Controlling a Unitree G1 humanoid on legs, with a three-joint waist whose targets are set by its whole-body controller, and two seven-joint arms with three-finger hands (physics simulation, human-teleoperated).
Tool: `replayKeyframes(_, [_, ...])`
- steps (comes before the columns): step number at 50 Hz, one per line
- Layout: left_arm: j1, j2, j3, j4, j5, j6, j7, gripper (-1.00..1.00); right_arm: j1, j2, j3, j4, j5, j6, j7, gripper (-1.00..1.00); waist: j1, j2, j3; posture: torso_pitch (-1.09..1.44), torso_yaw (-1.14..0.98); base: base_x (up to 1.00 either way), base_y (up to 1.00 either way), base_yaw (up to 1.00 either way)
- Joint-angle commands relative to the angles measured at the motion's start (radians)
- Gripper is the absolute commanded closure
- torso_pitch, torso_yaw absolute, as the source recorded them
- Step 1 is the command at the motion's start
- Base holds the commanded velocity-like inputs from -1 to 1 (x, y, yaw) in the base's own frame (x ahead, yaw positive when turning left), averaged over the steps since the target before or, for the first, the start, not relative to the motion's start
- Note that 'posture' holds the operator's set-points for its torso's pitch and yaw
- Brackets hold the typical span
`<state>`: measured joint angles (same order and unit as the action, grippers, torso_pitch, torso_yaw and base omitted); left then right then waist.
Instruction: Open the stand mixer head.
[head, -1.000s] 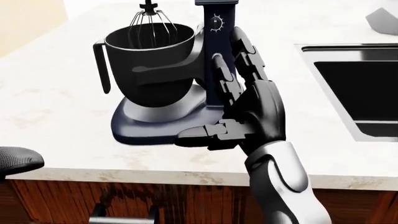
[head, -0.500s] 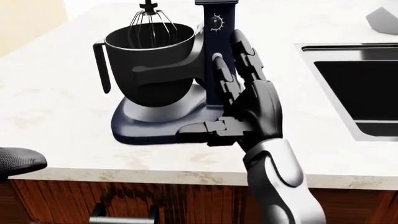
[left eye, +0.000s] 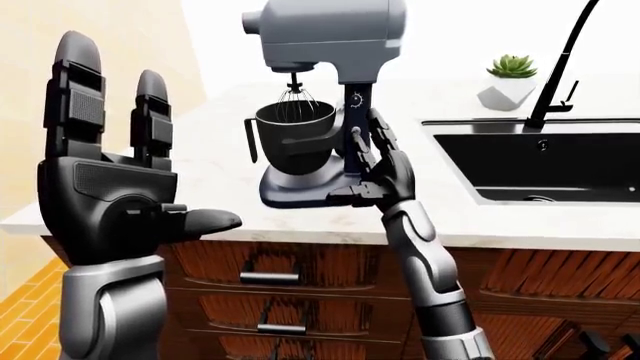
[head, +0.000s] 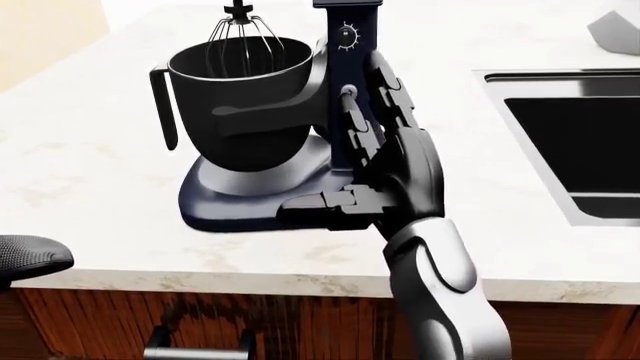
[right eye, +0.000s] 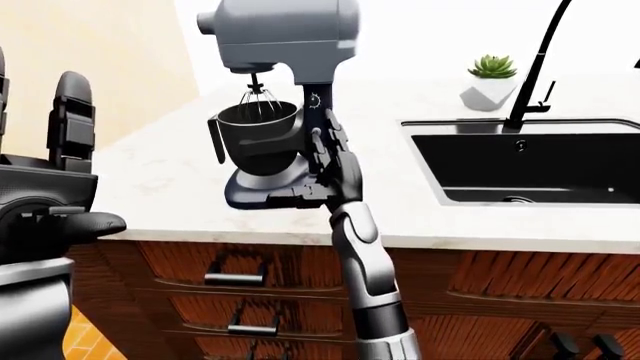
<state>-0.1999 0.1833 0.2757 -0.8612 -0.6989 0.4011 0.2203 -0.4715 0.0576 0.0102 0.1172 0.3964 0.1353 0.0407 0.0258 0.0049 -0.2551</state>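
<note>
Nearest the cameras, the left hand (left eye: 110, 187) is raised at the left of the left-eye view, fingers spread upright and thumb out to the side, holding nothing and well apart from the work. Beyond it the right hand (head: 385, 146) reaches over the counter (head: 90, 157) edge and lies flat against the stand mixer (left eye: 320, 97), its fingers wide and straight, pointing up the dark column just below the speed dial (head: 347, 36), its thumb stretched leftward over the rim of the base (head: 235, 199); it grips nothing. The mixer stands on the counter left of the sink (left eye: 545, 161), with the bowl (head: 240, 97) seated under the whisk (head: 240, 34) and the grey head (left eye: 325, 34) level above them, so the head looks still closed. To do this step well, the hand probably needs to press the round button on the column below the dial, at its fingertips, so that the head opens, keeping the push gentle so the base does not slide toward the sink. Farther off, a faucet (left eye: 560, 67) and a small potted plant (left eye: 510, 79) sit by the wall.
</note>
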Motion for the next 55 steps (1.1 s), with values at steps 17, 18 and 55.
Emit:
replayKeyframes(17, [-0.024, 0.011, 0.009, -0.016, -0.009, -0.017, 0.001, -1.00, -0.069, -0.010, -0.015, 0.036, 0.000, -0.063, 0.015, -1.00, 0.001, 0.004, -0.006, -0.33, 0.00, 0.00, 0.00, 0.00])
replayKeyframes(18, [-0.024, 0.012, 0.010, -0.018, -0.010, -0.016, 0.003, -1.00, -0.071, -0.011, -0.015, 0.042, -0.001, -0.066, 0.016, -1.00, 0.001, 0.004, -0.006, -0.33, 0.00, 0.00, 0.00, 0.00])
replayKeyframes(55, [-0.023, 0.012, 0.008, -0.021, -0.004, -0.017, 0.001, -1.00, 0.093, -0.054, -0.026, -0.664, 0.144, 0.281, -0.161, -1.00, 0.006, -0.007, -0.003, -0.33, 0.00, 0.00, 0.00, 0.00])
